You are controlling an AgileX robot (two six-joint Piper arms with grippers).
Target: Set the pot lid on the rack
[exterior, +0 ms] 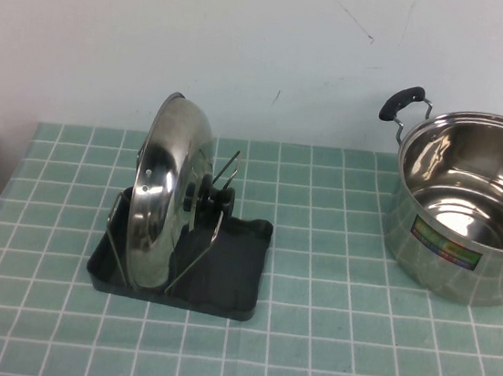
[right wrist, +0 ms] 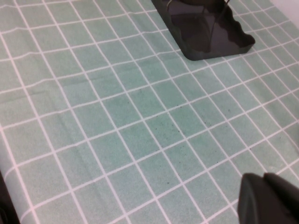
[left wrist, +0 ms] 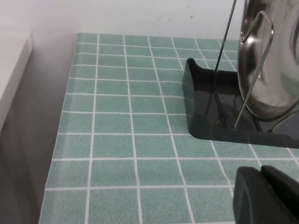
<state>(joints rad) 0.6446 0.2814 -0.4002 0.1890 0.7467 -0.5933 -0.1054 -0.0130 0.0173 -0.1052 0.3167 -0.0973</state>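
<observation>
Tablecloth (exterior: 324, 344) first: green squares with white grid lines, spreading across the whole work surface, nothing printed on it.

Steel pot (exterior: 470, 206) next, sitting at the robot's right, well apart from everything else, black handle (exterior: 401, 103) pointing toward the wall. Wearing a coloured label (exterior: 446, 246) on its side; stripes of red, yellow and green showing, but no word or brand legible.

Pot lid (exterior: 167, 191) already standing on edge, leaning between the wire holders (exterior: 195, 255), long axis running roughly vertical, black knob (exterior: 207, 192) facing the robot's right, toward the pot. Looking seated, judging by how the rim is dropping into the tray with wires on both sides. No writing visible on it.

Rack (exterior: 232, 268) lying left of centre, dark grey tray touching the cloth, unmarked as far as can be told.

Left gripper (left wrist: 266, 196) hovering low just beside the rack's near corner, touching nothing, holding nothing; jaws pressed together. Being the nearer arm to the lid, which lies ahead and toward the robot's right of it.

Right gripper (right wrist: 268, 200) hanging over bare cloth, rack farther off, empty; jaws likewise pressed together. Likely nothing left but pulling clear.
</observation>
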